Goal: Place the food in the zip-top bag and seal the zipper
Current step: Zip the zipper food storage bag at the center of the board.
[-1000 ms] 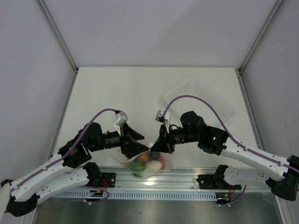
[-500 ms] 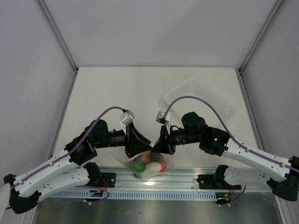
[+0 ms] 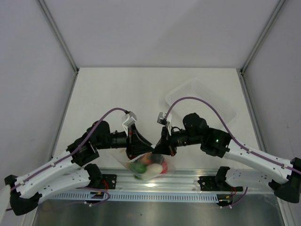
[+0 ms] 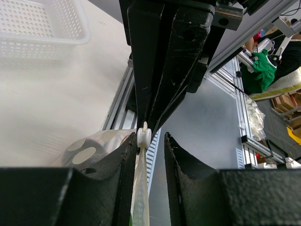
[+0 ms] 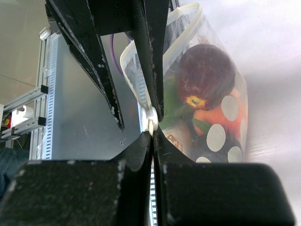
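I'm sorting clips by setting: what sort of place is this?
Probably a robotics lab workcell: a white table enclosed by plain panels, an aluminium rail along its near edge, and cartons beyond.

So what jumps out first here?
The left end effector and right end effector meet tip to tip at the near edge of the table, at the mouth of a clear bag stuffed with colourful toy food. A white tray sits far right.
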Tool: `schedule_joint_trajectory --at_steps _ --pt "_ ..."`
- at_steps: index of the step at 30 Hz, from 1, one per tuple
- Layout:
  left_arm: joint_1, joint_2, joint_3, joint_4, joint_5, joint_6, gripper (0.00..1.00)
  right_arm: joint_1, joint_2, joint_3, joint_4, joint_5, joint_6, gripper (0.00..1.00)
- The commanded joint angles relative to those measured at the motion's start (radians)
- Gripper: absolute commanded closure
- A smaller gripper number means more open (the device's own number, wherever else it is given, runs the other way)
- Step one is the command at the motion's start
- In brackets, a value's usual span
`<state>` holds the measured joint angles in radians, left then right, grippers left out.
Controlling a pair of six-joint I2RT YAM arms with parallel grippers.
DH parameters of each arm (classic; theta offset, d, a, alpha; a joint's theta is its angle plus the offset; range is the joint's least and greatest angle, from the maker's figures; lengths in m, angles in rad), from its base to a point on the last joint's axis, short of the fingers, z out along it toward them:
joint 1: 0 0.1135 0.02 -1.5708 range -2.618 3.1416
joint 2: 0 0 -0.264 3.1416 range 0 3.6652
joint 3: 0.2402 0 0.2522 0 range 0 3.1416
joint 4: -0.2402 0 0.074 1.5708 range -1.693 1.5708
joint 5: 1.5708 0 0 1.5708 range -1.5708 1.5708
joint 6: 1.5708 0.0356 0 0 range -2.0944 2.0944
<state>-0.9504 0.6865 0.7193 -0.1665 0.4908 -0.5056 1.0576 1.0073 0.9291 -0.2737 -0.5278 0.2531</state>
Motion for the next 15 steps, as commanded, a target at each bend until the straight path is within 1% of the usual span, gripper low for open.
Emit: schedule_joint_trajectory --at_steps 1,6,9,10,12,13,15 --pt "0.002 0.005 -0.01 0.039 0.026 -0.013 0.68 0.005 -0.027 -0.006 0.044 0.002 -0.012 1.0" --pt "0.002 0.011 -0.006 0.039 0.025 -0.011 0.73 0.005 -0.027 -0.007 0.044 0.003 -0.014 1.0" --pt "0.002 0.01 -0.004 0.036 0.02 -0.011 0.8 0.005 -0.026 -0.007 0.045 0.014 -0.008 1.0" --pt "0.004 0.008 -0.001 0.029 0.015 -0.011 0.85 0.007 -0.027 -0.01 0.048 0.021 -0.002 1.0" --pt "0.004 0.005 0.0 0.019 0.002 -0.01 0.9 0.007 -0.024 -0.021 0.068 0.034 0.009 1.0" --pt "0.004 0.004 0.003 0.009 -0.003 -0.008 0.95 0.008 -0.027 -0.026 0.076 0.04 0.015 1.0" --pt "0.006 -0.001 0.002 -0.001 -0.012 -0.007 0.98 0.013 -0.029 -0.045 0.097 0.064 0.031 1.0"
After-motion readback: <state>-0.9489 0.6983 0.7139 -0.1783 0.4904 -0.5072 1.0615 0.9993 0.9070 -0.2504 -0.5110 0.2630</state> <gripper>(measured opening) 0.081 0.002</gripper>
